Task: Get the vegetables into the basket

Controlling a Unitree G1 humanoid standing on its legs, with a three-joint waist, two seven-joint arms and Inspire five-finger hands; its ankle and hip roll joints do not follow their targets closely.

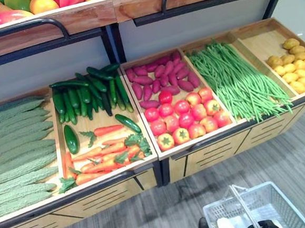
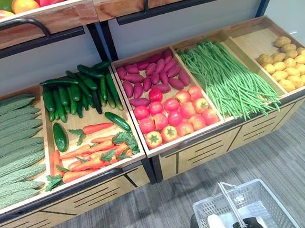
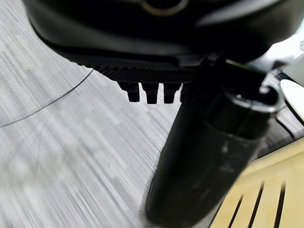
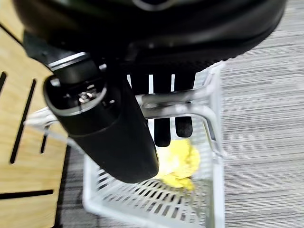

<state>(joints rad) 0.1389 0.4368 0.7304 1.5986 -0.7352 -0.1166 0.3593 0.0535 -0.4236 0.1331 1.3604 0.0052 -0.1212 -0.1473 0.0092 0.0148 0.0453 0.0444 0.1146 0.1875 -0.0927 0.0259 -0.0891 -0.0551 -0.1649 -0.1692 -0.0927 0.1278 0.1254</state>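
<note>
Vegetables on stand, basket hanging from right hand

Vegetables: carrots (image 1: 105, 154), cucumbers (image 1: 87, 92) and tomatoes (image 1: 187, 116) lie in stand (image 1: 161, 158) bins. Basket (image 4: 156, 199) hangs below the stand's right front, holding something yellow (image 4: 183, 164). Right hand (image 4: 164, 118) grips its handle (image 4: 171, 102). Left hand (image 3: 152, 90): fingers extended, holding nothing.

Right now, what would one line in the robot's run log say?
right hand: fingers curled round basket handle | basket: held off floor, yellow item inside | left hand: moving, empty

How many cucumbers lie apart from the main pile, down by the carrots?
2: the left cucumber lies at the bin's left side beside the carrots; the right cucumber lies just behind them, angled. The cucumber pile further back may hide others.
</note>
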